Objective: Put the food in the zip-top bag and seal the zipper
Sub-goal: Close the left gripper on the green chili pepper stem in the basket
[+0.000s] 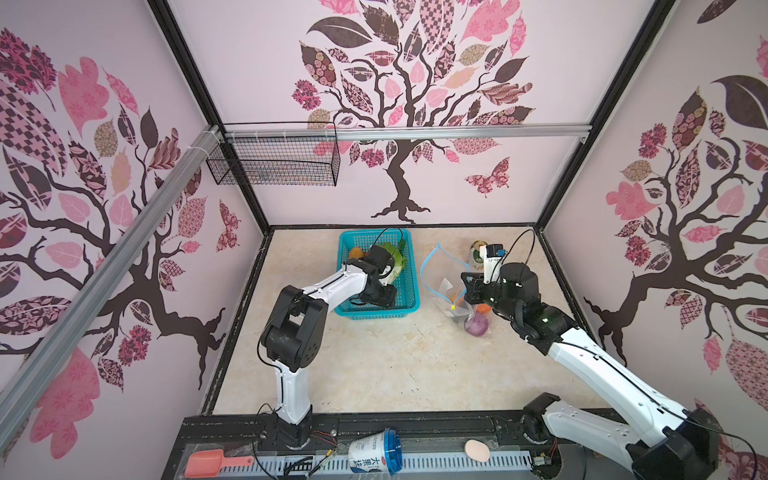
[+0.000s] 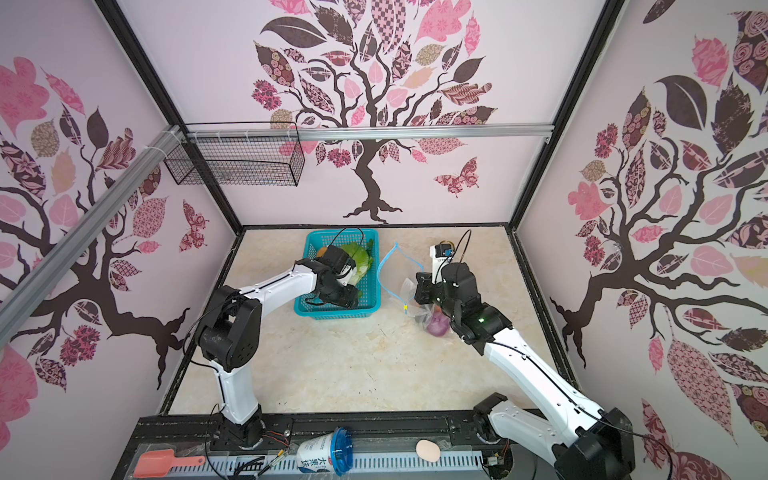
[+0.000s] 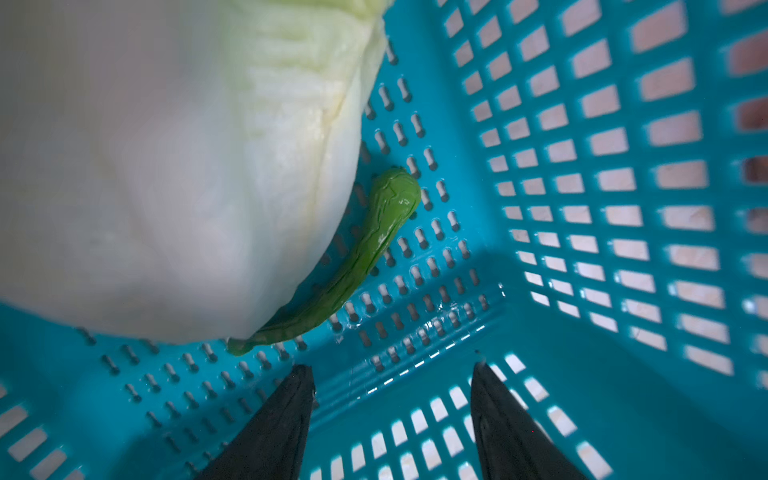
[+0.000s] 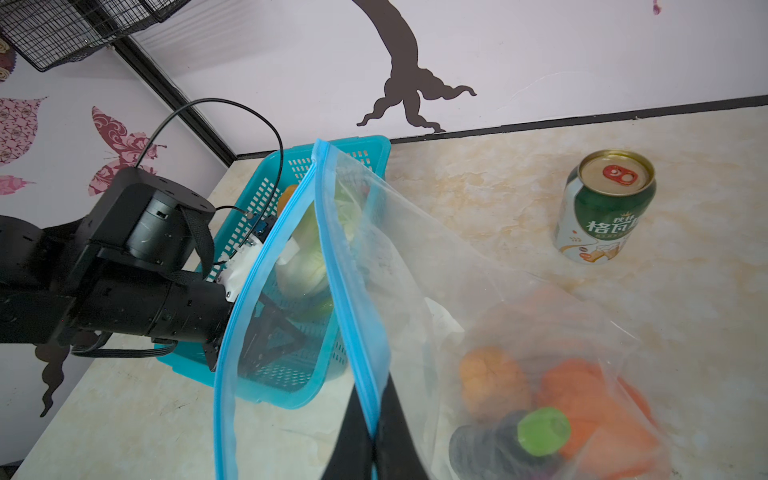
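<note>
Marbled tabletop (image 1: 374, 357) inside a booth of tree-patterned walls; contents as follows.

Item: teal basket (image 1: 411, 274), towards the back, left of the bag. It holds the napa cabbage (image 3: 166, 166), large and pale, covering much of the floor. It also holds a long green pepper (image 3: 374, 241) whose thin end is tucked under the cabbage.

Item: left gripper (image 3: 392, 370), down inside the basket by a corner. Its jaws are parted with nothing between them, and the tips stop short of the pepper.

Item: zip-top bag (image 4: 478, 291), beside the basket, mouth gaping towards it. Already inside are a small orange pumpkin (image 4: 494, 378), a purple onion (image 1: 477, 324) and a dark piece with a green cap (image 4: 540, 430).

Item: right gripper (image 4: 372, 407), pinched closed on the zipper (image 4: 332, 249), holding one lip up. The yellow slider (image 1: 453, 307) sits at the near end.

Item: drink can (image 4: 604, 208), upright behind the bag, no part of the job.

Hazards, as I judge them:
- The pepper is pinned, so a pull could roll the cabbage or drag the light basket.
- The cabbage looks wide for that mouth and might fold the floppy lip shut or tug the strip out of the pinch.
- A finger may catch in the basket's slots.
</note>
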You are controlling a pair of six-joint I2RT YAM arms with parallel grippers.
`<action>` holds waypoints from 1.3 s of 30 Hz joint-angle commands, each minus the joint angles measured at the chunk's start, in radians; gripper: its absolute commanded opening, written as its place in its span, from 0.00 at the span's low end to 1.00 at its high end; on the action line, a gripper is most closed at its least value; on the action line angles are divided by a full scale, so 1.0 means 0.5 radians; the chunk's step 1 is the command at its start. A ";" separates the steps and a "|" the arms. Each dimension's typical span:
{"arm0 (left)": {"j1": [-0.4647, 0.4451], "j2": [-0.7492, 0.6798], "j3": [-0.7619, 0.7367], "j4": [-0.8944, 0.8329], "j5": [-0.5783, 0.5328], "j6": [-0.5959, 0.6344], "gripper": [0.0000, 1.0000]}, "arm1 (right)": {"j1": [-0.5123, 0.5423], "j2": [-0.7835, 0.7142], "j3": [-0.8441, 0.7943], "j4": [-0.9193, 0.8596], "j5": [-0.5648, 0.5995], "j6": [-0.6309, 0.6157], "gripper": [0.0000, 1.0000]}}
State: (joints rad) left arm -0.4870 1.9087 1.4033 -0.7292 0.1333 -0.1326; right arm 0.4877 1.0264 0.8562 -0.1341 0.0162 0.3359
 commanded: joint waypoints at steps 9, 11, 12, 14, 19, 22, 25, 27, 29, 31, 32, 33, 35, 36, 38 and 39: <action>0.012 0.080 0.028 0.043 -0.159 0.223 0.69 | -0.010 0.007 0.006 0.003 0.029 -0.018 0.00; 0.013 0.093 0.013 0.091 -0.179 0.257 0.70 | -0.010 0.009 0.004 0.007 0.029 -0.018 0.00; 0.012 0.097 0.003 0.123 -0.188 0.270 0.70 | -0.010 0.010 0.005 0.006 0.029 -0.018 0.00; 0.012 0.104 -0.010 0.178 -0.207 0.287 0.70 | -0.010 0.009 0.002 0.007 0.029 -0.018 0.00; 0.011 0.128 -0.075 0.348 -0.213 0.343 0.71 | -0.009 0.005 -0.003 0.006 0.029 -0.021 0.00; 0.011 0.136 -0.138 0.446 -0.185 0.395 0.71 | -0.010 0.003 -0.004 0.004 0.029 -0.023 0.00; 0.013 0.174 -0.163 0.467 -0.168 0.404 0.70 | -0.010 0.004 -0.006 0.009 0.032 -0.025 0.00; 0.011 0.197 -0.165 0.462 -0.165 0.401 0.69 | -0.011 0.006 -0.006 0.007 0.034 -0.024 0.00; 0.011 0.212 -0.167 0.456 -0.163 0.401 0.67 | -0.009 0.009 -0.009 0.012 0.035 -0.025 0.00; 0.011 0.226 -0.158 0.433 -0.167 0.397 0.62 | -0.009 0.009 -0.010 0.012 0.035 -0.025 0.00; 0.011 0.229 -0.156 0.430 -0.168 0.395 0.59 | -0.009 0.009 -0.011 0.010 0.035 -0.025 0.00; 0.011 0.227 -0.158 0.425 -0.172 0.389 0.54 | -0.011 0.006 -0.015 0.014 0.038 -0.026 0.00; 0.011 0.228 -0.157 0.412 -0.171 0.385 0.46 | -0.010 0.003 -0.013 0.012 0.041 -0.028 0.00; 0.008 0.227 -0.161 0.404 -0.167 0.385 0.42 | -0.010 0.000 -0.013 0.010 0.043 -0.031 0.00; 0.005 0.222 -0.157 0.384 -0.163 0.391 0.37 | -0.010 -0.009 -0.017 0.014 0.050 -0.031 0.00; 0.002 0.220 -0.159 0.374 -0.153 0.391 0.34 | -0.009 -0.012 -0.023 0.017 0.053 -0.031 0.00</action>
State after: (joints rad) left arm -0.4789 1.9930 1.3415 -0.5392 0.0319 0.0559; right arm 0.4877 1.0264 0.8543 -0.1337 0.0269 0.3325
